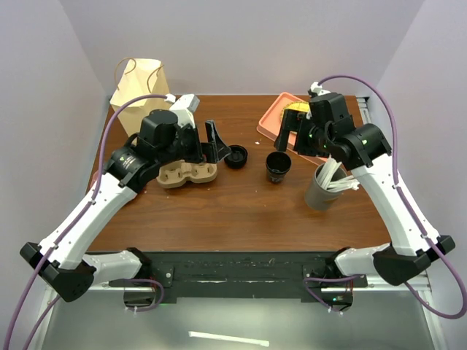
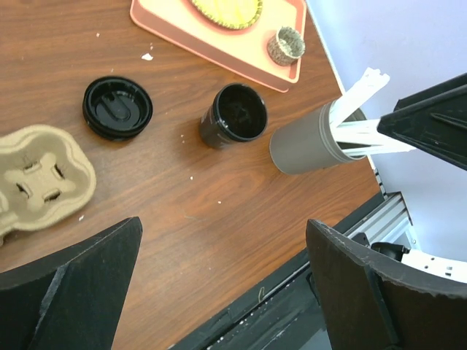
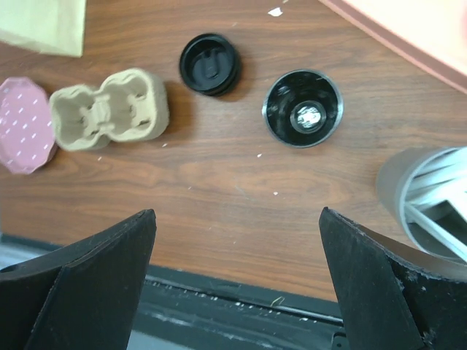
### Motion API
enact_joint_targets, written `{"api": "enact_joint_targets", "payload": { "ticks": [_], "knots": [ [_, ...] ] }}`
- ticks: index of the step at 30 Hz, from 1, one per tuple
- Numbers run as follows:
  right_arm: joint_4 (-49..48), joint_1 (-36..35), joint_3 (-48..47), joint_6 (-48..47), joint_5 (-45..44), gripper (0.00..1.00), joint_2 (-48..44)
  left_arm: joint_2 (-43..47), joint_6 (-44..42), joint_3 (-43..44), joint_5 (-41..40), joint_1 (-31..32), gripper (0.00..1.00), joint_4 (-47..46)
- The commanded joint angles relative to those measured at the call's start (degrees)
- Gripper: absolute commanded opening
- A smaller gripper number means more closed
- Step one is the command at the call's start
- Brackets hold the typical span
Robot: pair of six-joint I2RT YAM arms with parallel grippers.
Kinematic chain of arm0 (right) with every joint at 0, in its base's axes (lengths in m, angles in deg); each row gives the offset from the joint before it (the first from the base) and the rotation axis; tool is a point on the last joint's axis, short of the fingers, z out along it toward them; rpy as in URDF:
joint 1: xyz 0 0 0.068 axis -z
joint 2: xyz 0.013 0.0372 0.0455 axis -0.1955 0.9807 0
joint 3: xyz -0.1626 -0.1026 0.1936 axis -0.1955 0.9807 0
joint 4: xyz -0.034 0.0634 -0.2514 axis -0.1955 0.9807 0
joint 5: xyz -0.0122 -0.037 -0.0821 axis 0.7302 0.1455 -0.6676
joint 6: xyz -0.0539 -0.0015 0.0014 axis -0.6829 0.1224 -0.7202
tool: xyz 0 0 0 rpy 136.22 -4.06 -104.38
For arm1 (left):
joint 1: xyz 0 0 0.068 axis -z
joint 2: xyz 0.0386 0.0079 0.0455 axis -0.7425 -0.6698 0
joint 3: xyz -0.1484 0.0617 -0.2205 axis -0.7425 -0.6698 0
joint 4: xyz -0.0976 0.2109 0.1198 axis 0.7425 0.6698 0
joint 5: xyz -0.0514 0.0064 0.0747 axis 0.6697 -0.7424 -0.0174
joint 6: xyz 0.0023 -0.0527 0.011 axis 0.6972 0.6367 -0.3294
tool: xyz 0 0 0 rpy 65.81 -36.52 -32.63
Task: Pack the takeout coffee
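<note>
Takeout coffee cup (image 3: 302, 108): black, uncovered, upright on the wooden table (image 3: 219, 189), between its loose lid (image 3: 210, 63) and the grey cup of white utensils (image 1: 325, 186).
Pulp carrier (image 3: 109, 109): two wells, nothing seated, left of the lid.
Left gripper (image 2: 226, 292): spread wide, holding nothing, near the carrier.
Right gripper (image 3: 237, 292): likewise spread and unladen, aloft above the cup.
Step, by my reading: capping, not yet begun. Next calls for taking the lid by its rim and seating it squarely on the cup.

Free room around black cup (image 1: 278, 167); grey cup (image 1: 323, 188) nearby.
</note>
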Motion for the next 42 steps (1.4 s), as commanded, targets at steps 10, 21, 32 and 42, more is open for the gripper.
{"api": "enact_joint_targets", "payload": {
  "ticks": [10, 21, 32, 42],
  "knots": [
    [3.93, 0.19, 4.35, -1.59, -15.76, 0.94, 1.49, 1.17, -3.44, -5.78, -1.97, -0.02, 1.00, -6.01],
    [0.61, 0.45, 6.02, -8.98, -13.74, 0.50, 12.93, 2.57, -2.91, -8.42, -2.07, 0.06, 1.00, -3.91],
    [-4.75, 5.28, 2.94, -10.30, -9.61, 0.38, 23.74, 5.38, -1.42, -12.02, 0.83, 0.15, 0.99, -4.69],
    [-6.33, 6.60, 3.11, -11.27, -5.83, 0.29, 27.35, 7.14, -1.77, -13.17, -0.83, 0.15, 0.98, -3.99]
  ]
}}
